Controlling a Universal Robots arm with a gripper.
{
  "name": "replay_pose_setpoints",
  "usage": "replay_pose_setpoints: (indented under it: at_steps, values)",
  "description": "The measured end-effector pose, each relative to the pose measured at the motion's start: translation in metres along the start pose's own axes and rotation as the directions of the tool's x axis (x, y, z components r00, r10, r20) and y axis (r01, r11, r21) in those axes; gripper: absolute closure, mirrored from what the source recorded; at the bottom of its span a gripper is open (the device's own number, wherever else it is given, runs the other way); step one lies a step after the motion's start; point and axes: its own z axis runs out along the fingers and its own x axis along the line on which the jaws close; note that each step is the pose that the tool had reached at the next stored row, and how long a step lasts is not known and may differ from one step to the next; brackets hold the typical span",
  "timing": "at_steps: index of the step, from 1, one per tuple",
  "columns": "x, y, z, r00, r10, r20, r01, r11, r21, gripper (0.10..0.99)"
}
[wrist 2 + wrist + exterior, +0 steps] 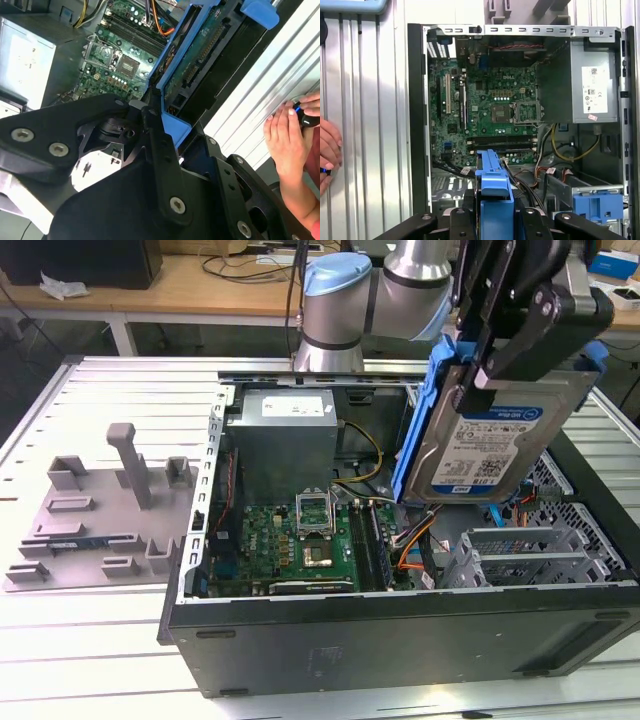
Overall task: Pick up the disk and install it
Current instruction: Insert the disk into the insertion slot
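The black gripper point(480, 378) is closed on the disk point(500, 445), its fingers clamping the upper edge of the blue bracket point(420, 410) that frames the drive. In the second wrist view the gripper point(165, 127) pinches that bracket's end, with the disk's point(200, 50) green circuit-board side showing beyond it. In the first wrist view the gripper point(495, 222) has the bracket point(492, 175) rising edge-on between its fingers. The disk hangs in the air, tilted and nearly on edge, its blue-and-white label turned towards the exterior camera. It is above the open computer case point(400, 640), over the side at the exterior view's right, and touches nothing but the gripper. Below it lie the metal drive cage point(520, 555) and a bundle of orange and coloured cables point(415, 545). Further in are the green motherboard point(290, 540) with its CPU socket point(318, 555) and the grey power supply point(285, 435). A small blue latch piece point(597, 205) sits near the case wall. The case lies on a slatted aluminium table point(100, 660). On the table, at the exterior view's left, stands a grey plastic fixture point(100, 510), well apart from the gripper. A person's hand point(287, 135) rests on the table slats outside the case.
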Motion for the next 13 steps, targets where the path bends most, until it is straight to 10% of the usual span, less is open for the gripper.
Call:
replay_pose_setpoints:
  at_steps: [9, 13]
  values:
    - [0.0095, -0.0387, -0.0003, 1.0, 0.0, -0.0003, 0.0, 1.0, -0.001, 0.718]
    - [0.0098, -0.0496, 0.0007, 0.9999, 0.0, -0.0146, 0.0, 1.0, 0.0, 0.718]
